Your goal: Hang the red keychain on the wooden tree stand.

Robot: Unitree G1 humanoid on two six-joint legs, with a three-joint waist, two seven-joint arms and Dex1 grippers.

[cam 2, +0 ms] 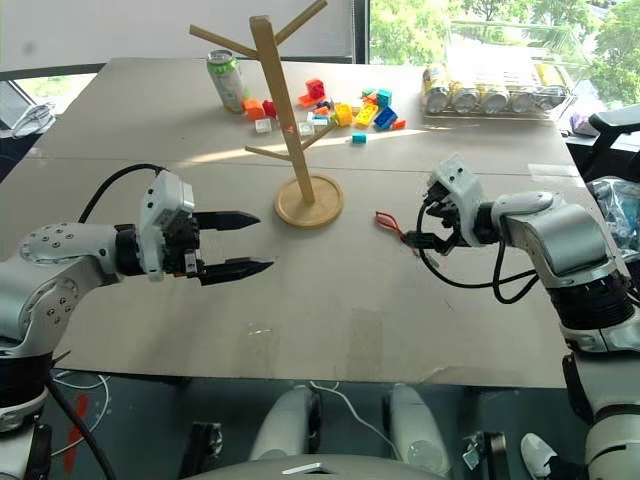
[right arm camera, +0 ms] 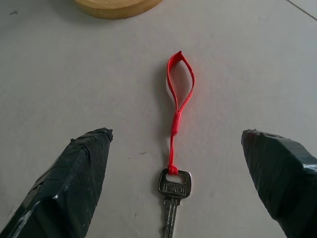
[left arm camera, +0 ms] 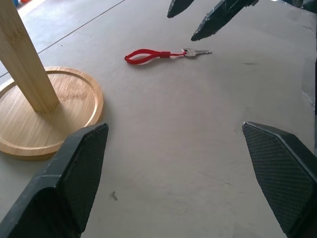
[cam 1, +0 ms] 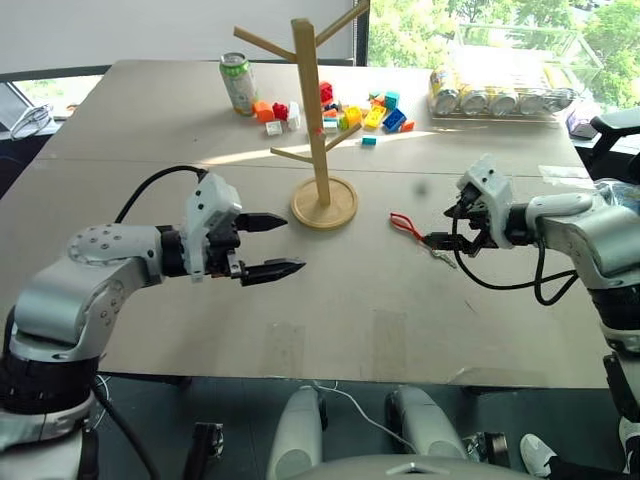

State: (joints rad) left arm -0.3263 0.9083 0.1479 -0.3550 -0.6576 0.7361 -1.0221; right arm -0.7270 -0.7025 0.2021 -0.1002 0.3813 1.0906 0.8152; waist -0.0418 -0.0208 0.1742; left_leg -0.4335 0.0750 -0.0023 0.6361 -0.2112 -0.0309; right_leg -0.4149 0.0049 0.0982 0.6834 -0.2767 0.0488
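Note:
The red keychain point(right arm camera: 179, 94) lies flat on the grey table, a thin red cord loop with a small silver key point(right arm camera: 173, 191) at its end, just right of the wooden tree stand point(cam 1: 312, 110). The stand rises from its round base point(cam 1: 324, 203) at the table's middle, with slanting pegs. My right gripper point(cam 1: 440, 226) is open and hangs over the key end, one finger on each side of the cord, not touching it. My left gripper point(cam 1: 292, 243) is open and empty, level, to the left of the stand's base and pointing toward the keychain point(left arm camera: 148, 54).
A green drink can point(cam 1: 238, 83) stands behind the stand to the left. Several coloured toy blocks point(cam 1: 340, 112) lie scattered behind it. A clear tray of cans point(cam 1: 495, 95) sits at the back right. The table's front edge point(cam 1: 330, 378) runs near my arms.

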